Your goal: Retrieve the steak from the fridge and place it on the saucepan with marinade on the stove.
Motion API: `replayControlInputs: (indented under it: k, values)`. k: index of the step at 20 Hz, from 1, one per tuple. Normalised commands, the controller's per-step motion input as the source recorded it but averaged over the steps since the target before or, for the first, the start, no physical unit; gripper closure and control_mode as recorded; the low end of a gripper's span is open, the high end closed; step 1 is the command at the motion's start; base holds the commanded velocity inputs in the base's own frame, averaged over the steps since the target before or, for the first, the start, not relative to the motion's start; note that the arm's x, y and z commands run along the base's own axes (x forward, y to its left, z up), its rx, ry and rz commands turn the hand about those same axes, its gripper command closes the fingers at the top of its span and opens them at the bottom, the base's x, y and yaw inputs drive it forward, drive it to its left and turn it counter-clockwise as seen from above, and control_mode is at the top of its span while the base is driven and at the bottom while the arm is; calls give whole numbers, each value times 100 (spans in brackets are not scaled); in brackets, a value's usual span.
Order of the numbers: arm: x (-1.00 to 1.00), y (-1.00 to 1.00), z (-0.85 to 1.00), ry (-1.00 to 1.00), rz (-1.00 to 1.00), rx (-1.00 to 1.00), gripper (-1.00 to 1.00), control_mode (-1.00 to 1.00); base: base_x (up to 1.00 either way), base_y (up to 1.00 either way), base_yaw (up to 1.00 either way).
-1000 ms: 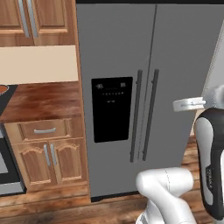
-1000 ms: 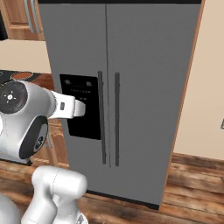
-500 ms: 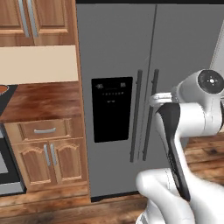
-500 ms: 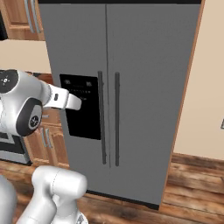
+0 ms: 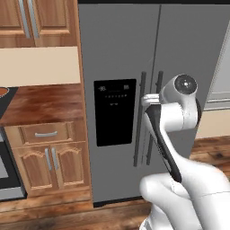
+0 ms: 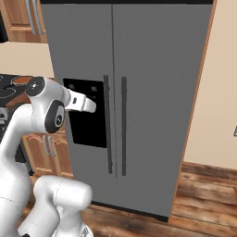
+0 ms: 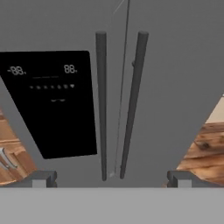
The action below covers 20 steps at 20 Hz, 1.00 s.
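The fridge (image 5: 126,58) is a tall grey two-door unit with both doors shut, and its two dark vertical handles (image 7: 101,105) run side by side down the middle. My gripper (image 7: 111,179) is open, a short way in front of the handles and facing them, with nothing between its fingertips (image 7: 41,178). In the base views the hand (image 5: 151,99) points at the doors near the black dispenser panel (image 6: 85,113). The steak is hidden. At the left, the saucepan (image 6: 21,80) with reddish-brown marinade sits on the black stove (image 6: 8,89).
A wooden counter (image 5: 42,105) with a drawer and cabinet doors (image 5: 47,164) stands left of the fridge, with upper cabinets (image 5: 38,20) above. A beige wall (image 6: 213,115) flanks the fridge on the right. Wood floor (image 6: 199,203) lies in front.
The arm has swung from the right edge of the left base view in towards the fridge doors, bringing the hand closer to the handles. The base has stayed put and the jaws have stayed open.
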Motion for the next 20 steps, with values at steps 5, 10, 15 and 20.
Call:
replayControlInputs:
  k: [5,10,15,20]
  values:
    - [76,0,-15,13,1,3,-100,-100,0,0,0]
    - [78,0,-16,12,0,3,-100,-100,0,0,0]
    - [67,-4,-29,1,0,0,-100,-100,0,0,0]
    - [57,-9,-50,-9,0,0,-100,-100,0,0,0]
